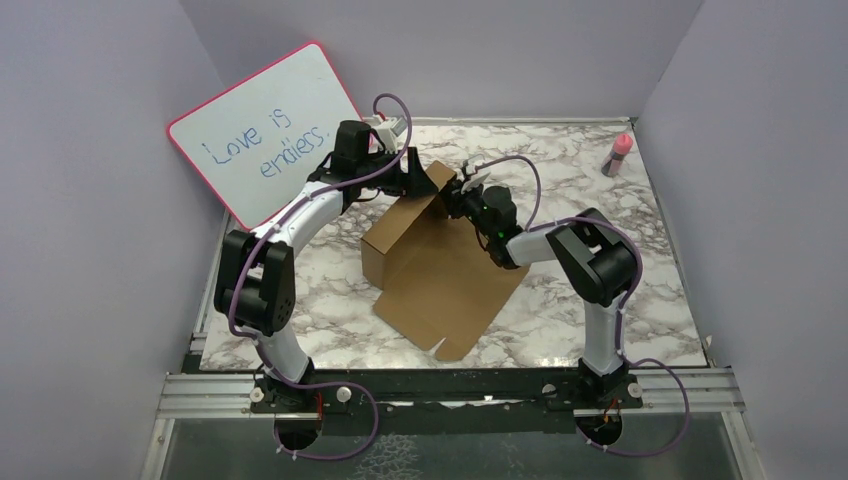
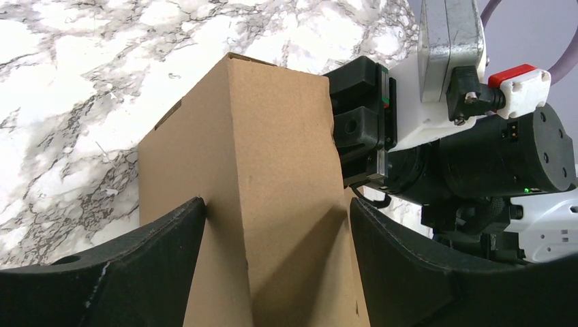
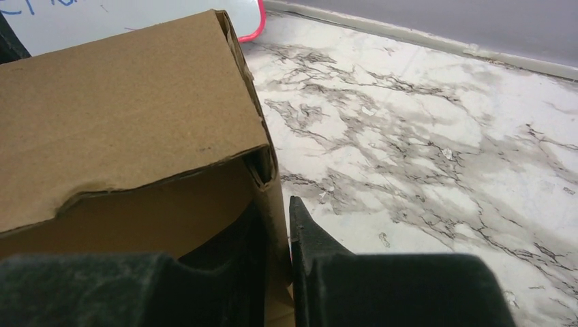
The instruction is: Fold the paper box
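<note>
The paper box (image 1: 440, 285) is brown cardboard in the middle of the marble table, with a flat panel at the front and raised walls at its left and back. My left gripper (image 1: 418, 182) straddles a folded corner of the back wall. In the left wrist view both fingers (image 2: 150, 259) touch the cardboard (image 2: 272, 170) wedged between them. My right gripper (image 1: 452, 200) pinches the same back wall from the right. In the right wrist view one finger is inside the box (image 3: 136, 109) and the other finger (image 3: 307, 231) is outside, with the wall between.
A pink-framed whiteboard (image 1: 265, 135) leans against the left wall behind the left arm. A pink bottle (image 1: 620, 153) stands at the back right corner. The right arm's wrist (image 2: 477, 136) is close beside the left gripper. Purple walls enclose the table.
</note>
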Controlling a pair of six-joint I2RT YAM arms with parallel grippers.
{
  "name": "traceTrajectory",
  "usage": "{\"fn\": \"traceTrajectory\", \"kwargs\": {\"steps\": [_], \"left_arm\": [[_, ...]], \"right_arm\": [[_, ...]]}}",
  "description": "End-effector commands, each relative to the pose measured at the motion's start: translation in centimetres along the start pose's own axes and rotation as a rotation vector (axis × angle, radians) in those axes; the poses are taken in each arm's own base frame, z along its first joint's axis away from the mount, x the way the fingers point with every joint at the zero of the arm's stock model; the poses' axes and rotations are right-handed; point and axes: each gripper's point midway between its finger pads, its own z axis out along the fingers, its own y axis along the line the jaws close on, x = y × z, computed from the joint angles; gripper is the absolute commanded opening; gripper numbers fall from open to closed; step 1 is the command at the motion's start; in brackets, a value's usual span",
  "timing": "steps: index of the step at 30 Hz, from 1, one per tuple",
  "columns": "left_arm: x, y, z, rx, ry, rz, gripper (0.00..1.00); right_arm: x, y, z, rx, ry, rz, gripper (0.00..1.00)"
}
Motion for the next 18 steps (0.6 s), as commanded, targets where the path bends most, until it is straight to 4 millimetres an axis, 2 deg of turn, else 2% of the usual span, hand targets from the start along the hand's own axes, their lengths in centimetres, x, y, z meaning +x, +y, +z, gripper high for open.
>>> {"fn": "traceTrajectory", "kwargs": {"steps": [1, 5, 11, 15, 18], "left_arm": [[1.1, -3.2, -0.1, 0.086, 0.038, -0.032, 0.77], [0.3, -2.6, -0.3, 0.030, 0.016, -0.022, 0.77], [-3.8, -0.7, -3.0, -0.236, -0.077, 0.065, 0.78], [-5.7, -0.9, -5.2, -0.342, -0.137, 0.125, 0.79], [-5.9, -1.6, -6.1, -0.424, -0.156, 0.197, 0.79]], "right_arm": [[0.7, -1.6, -0.4, 0.110, 0.026, 0.035, 0.18], [0.4, -0.7, -0.4, 0.059, 0.017, 0.044, 0.22], [-0.7, 0.5, -1.9, 0.003, 0.027, 0.044, 0.42], [-1.5, 0.3, -3.5, 0.025, 0.046, 0.054, 0.56], [-1.7, -0.4, -4.9, 0.080, 0.080, 0.084, 0.65]]}}
